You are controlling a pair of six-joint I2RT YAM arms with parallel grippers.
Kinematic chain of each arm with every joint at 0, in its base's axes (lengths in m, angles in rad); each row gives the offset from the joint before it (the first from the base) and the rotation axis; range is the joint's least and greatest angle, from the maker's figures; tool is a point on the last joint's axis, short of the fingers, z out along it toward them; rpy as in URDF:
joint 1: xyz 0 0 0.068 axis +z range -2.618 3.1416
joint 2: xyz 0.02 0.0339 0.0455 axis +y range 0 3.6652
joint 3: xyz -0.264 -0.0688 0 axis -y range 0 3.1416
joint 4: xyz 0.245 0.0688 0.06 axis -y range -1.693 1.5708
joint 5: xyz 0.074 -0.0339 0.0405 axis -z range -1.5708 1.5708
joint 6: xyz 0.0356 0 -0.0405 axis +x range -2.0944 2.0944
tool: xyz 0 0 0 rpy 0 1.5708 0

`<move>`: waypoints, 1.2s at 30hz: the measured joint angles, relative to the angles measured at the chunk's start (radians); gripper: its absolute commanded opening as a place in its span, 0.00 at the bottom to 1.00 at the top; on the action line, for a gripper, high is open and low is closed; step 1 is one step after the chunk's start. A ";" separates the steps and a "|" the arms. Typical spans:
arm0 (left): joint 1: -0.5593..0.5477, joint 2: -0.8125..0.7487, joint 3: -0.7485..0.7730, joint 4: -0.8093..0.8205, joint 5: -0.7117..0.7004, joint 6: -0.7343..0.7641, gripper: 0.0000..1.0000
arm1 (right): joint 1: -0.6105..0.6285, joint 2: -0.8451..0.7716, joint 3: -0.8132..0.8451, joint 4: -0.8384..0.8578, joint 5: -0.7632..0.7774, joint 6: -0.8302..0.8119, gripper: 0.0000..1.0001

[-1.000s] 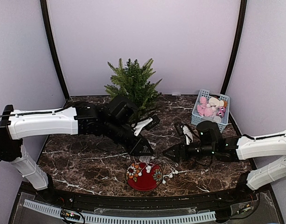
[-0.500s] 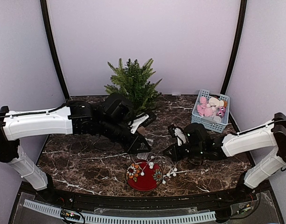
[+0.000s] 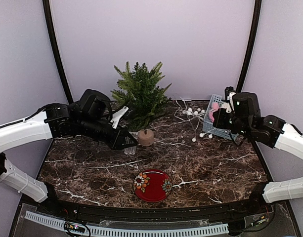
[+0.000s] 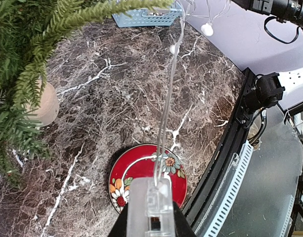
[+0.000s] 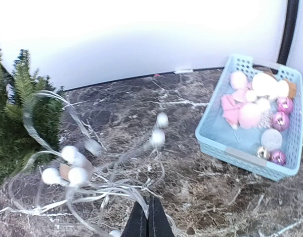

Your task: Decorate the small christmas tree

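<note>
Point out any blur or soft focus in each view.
Right wrist: the light string is smeared by motion, and the blue basket is sharper. Left wrist: crisp across the red plate and the marble table. Top external: even light, no blur.

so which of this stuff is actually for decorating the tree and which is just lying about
For the job:
small christmas tree
string of white-ball lights, gripped by left end effector and right end effector
blue basket
ornaments in it

Lying about:
red flowered plate
</note>
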 measured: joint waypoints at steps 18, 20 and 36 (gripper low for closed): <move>-0.002 0.109 -0.059 0.120 0.062 0.048 0.04 | -0.025 0.042 -0.242 0.043 -0.338 -0.022 0.85; -0.002 0.109 -0.074 0.132 0.070 0.047 0.04 | -0.018 0.092 -0.198 0.036 -0.352 -0.044 0.87; -0.002 0.084 -0.274 0.166 0.101 0.013 0.03 | 0.039 0.622 0.123 0.006 -0.470 -0.200 0.75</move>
